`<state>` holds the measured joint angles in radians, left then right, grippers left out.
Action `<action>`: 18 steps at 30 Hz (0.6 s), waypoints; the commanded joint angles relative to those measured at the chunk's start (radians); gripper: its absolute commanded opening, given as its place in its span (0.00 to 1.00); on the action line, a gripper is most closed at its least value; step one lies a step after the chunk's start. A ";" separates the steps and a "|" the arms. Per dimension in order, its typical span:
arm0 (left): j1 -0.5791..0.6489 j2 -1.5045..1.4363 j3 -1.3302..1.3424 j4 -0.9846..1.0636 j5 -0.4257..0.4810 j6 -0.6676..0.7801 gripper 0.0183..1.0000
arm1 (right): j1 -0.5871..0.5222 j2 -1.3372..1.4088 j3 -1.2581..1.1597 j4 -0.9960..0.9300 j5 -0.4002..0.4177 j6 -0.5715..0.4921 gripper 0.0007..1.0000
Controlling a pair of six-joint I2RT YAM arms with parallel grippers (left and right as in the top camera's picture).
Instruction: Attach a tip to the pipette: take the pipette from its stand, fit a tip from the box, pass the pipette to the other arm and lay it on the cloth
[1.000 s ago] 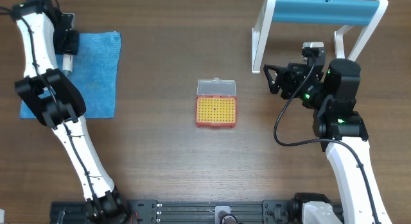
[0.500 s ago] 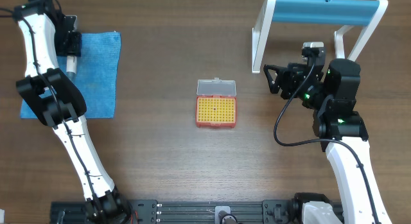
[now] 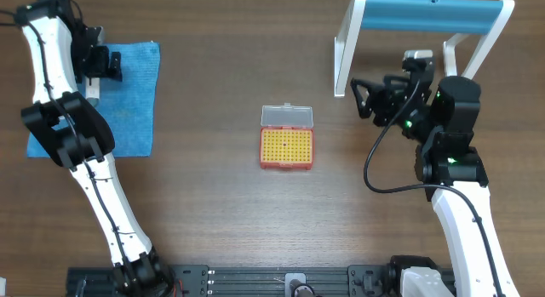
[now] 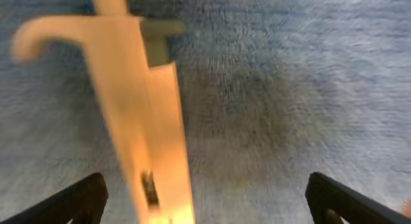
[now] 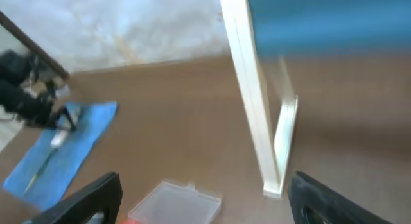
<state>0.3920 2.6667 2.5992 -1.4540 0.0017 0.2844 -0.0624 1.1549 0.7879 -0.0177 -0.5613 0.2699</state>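
The white pipette [image 4: 138, 108] lies on the blue cloth [image 4: 289, 89], its hooked finger rest pointing left in the left wrist view. My left gripper [image 4: 212, 201] hangs just above it, open wide, with the pipette body nearer one finger and neither finger touching it. In the top view the left gripper [image 3: 100, 63] is over the cloth's [image 3: 132, 93] far left part, and the pipette [image 3: 88, 90] pokes out beside it. The orange tip box [image 3: 287, 148] sits mid-table with its clear lid open. My right gripper [image 3: 364, 97] is open and empty next to the stand [image 3: 426, 12].
The stand has white legs [image 5: 257, 102] and a blue top bar [image 5: 327, 22] at the back right. The tip box lid [image 5: 173, 198] shows in the right wrist view, with the cloth [image 5: 70, 153] and left arm far off. Bare wooden table lies between the box and each arm.
My left gripper has opened and turned over the cloth, letting go of the pipette, which now rests there. The right gripper has shifted slightly toward the stand.
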 commanded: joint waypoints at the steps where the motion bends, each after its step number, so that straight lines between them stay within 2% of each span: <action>1: -0.013 -0.156 0.277 -0.136 0.067 -0.080 1.00 | -0.014 0.006 0.005 0.125 0.005 -0.066 0.84; 4: -0.035 -0.265 0.382 -0.245 0.119 -0.193 1.00 | -0.045 -0.003 0.005 0.124 0.004 -0.145 0.84; 7: -0.091 -0.419 0.381 -0.245 0.199 -0.276 1.00 | -0.047 -0.078 0.005 0.076 0.003 -0.353 0.84; 10: -0.190 -0.554 0.345 -0.245 0.197 -0.296 1.00 | -0.056 -0.197 0.005 -0.148 0.005 -0.567 0.84; 12: -0.301 -0.677 0.267 -0.245 0.167 -0.313 1.00 | -0.090 -0.305 0.000 -0.325 0.005 -0.645 0.84; 14: -0.416 -0.816 0.111 -0.245 0.027 -0.341 1.00 | -0.133 -0.414 -0.023 -0.447 0.005 -0.702 0.84; 15: -0.461 -0.884 0.013 -0.245 -0.027 -0.360 1.00 | -0.148 -0.452 -0.041 -0.470 0.005 -0.706 0.84; 18: -0.539 -1.106 -0.323 -0.245 -0.094 -0.435 1.00 | -0.186 -0.557 -0.097 -0.550 0.004 -0.706 0.84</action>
<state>-0.1146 1.7081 2.4977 -1.6825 0.0334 -0.0566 -0.2195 0.6624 0.7456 -0.5243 -0.5549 -0.3878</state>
